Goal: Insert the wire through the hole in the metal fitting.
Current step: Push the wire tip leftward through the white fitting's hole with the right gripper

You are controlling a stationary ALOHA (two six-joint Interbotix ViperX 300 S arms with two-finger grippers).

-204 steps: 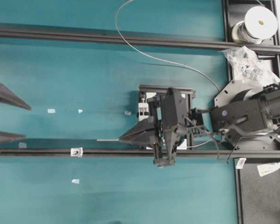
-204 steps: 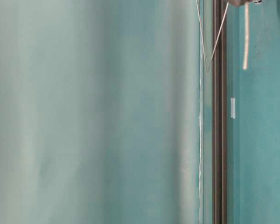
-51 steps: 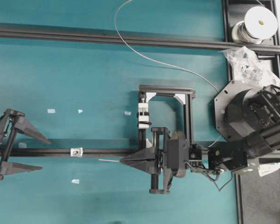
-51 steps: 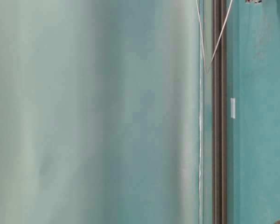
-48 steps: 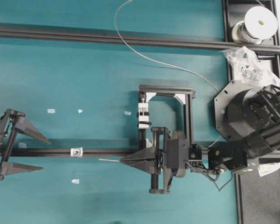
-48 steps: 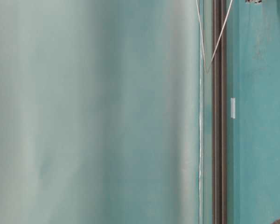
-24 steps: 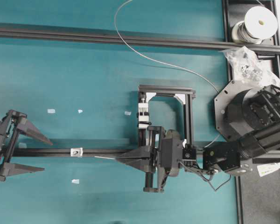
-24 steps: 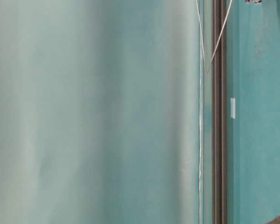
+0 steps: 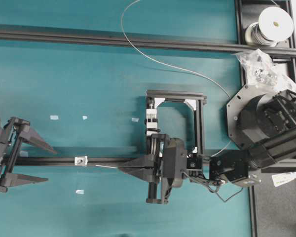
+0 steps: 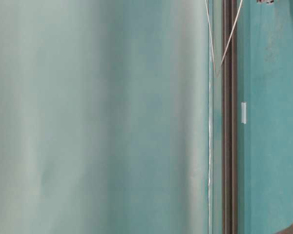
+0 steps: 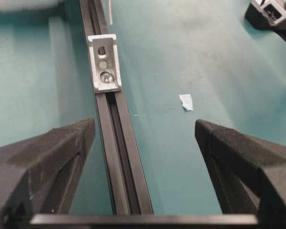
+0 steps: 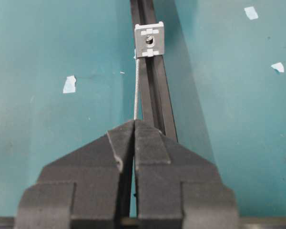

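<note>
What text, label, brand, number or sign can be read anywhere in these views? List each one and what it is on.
No readable text in any view.
white tube at the lower right of the overhead view: faint marks, too small and blurred to read.
metal fitting: bare metal, no marking visible.
white spool: plain, no label visible.
clear plastic bag: holds small parts, no print legible.

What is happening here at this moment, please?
The right gripper is shut on the wire and points its free tip along the rail toward the fitting. The tip is near the fitting's lower left edge, not yet in the hole. The left gripper is open, one finger on each side of the rail, and holds nothing.
</note>
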